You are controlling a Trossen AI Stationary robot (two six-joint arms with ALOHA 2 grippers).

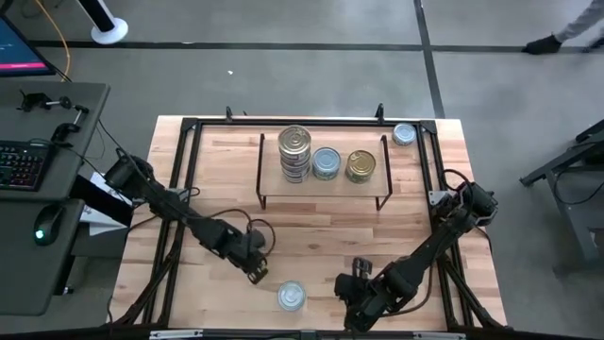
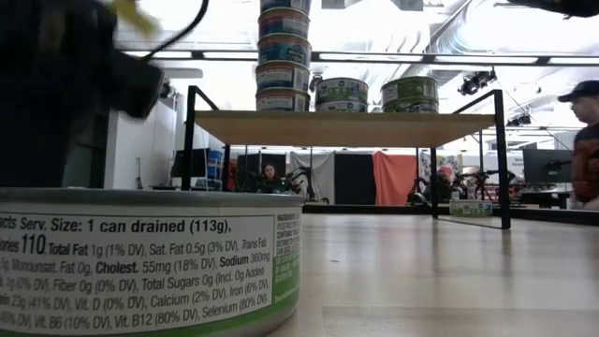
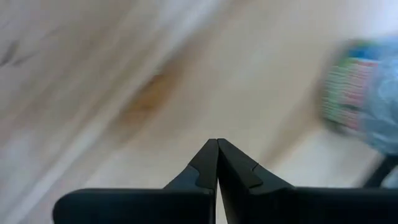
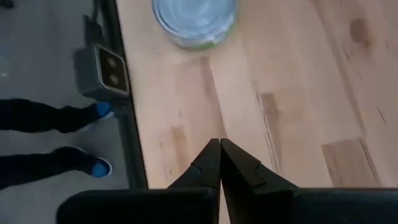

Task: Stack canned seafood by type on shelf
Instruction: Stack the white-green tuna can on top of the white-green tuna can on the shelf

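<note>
The table (image 1: pixel 311 236) is shown in pale wood planks with darker knots, and the shelf (image 1: pixel 326 189) in the same light wood on black wire legs. A gold lid is seen on one can (image 1: pixel 360 166), pale blue-silver on its neighbour (image 1: pixel 326 162), silver on the stack (image 1: pixel 294 154). A green-edged white label with black print is borne by the near can (image 2: pixel 150 271).

You get even overhead light across the desk (image 1: pixel 311 236), with soft, short shadows. In the low view, bright ceiling lights glare behind the shelf (image 2: pixel 342 126), and the nearest can (image 2: pixel 150 262) looms large. Ahead of the left claw (image 3: pixel 217 144) everything smears with motion blur; beyond the right claw (image 4: pixel 219 144) it is only slightly soft.
</note>
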